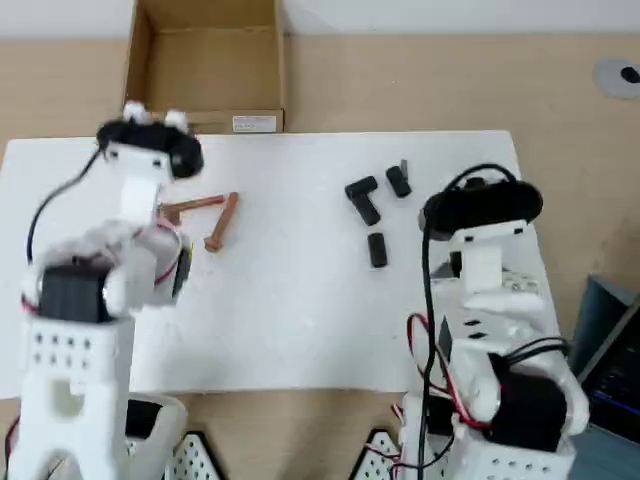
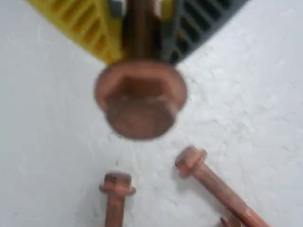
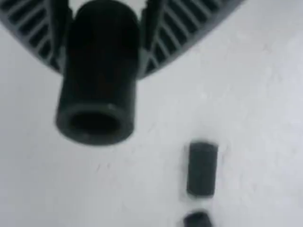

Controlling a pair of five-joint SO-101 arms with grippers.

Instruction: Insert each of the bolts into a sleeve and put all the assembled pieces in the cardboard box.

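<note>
Left gripper (image 2: 140,23) pinches a copper bolt (image 2: 140,101), head hanging out past its tips; three loose bolts (image 2: 116,194) lie under it on the white counter (image 2: 47,142). Right gripper (image 3: 105,19) clamps a black sleeve (image 3: 97,90), spare sleeves (image 3: 202,168) lying beneath.

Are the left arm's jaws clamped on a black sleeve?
No: the left arm's jaws grip a copper bolt by its shank in the left wrist view, while the black sleeve sits in the right arm's jaws.
</note>
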